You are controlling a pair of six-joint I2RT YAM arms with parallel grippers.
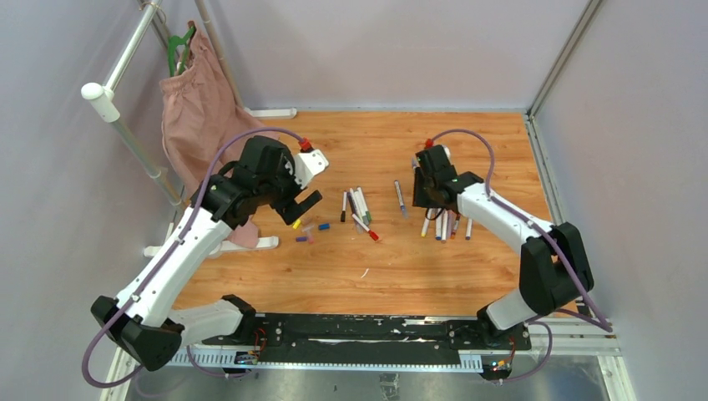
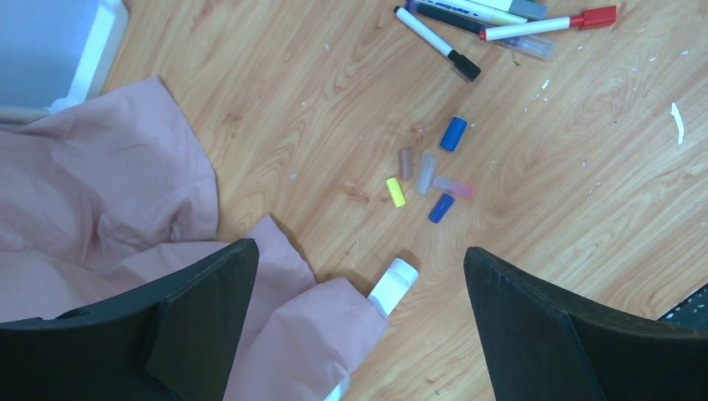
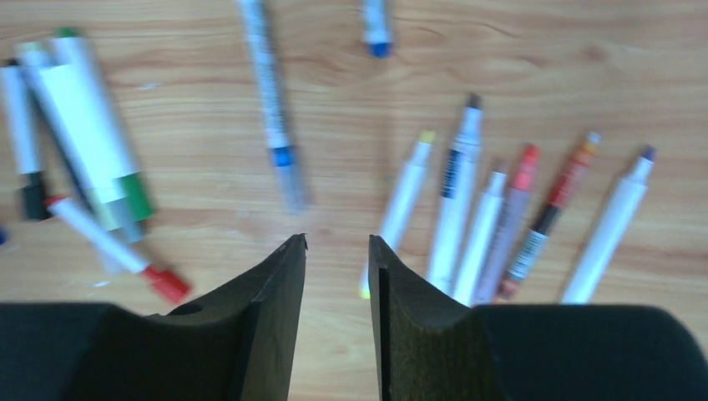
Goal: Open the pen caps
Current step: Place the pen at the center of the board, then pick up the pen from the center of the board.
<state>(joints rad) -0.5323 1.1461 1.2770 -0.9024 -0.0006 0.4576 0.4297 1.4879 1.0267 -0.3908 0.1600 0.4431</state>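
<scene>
Left gripper (image 2: pixel 357 251) is spread wide and empty, hovering at the edge of the pink cloth (image 2: pixel 100 209). Loose pen caps (image 2: pixel 453 134), blue, yellow, clear and pink, lie just right of that cloth. Right gripper (image 3: pixel 337 242) is well away from the cloth, fingers a narrow gap apart, pinching nothing, over a row of pens (image 3: pixel 455 200).

Here's a robotics lab cell: plain lilac panels (image 1: pixel 384 50) on aluminium posts (image 1: pixel 565 54) box in a wood-grain surface (image 1: pixel 401 259), with two arms (image 1: pixel 179 251) bolted to a black rail (image 1: pixel 367 326).
</scene>
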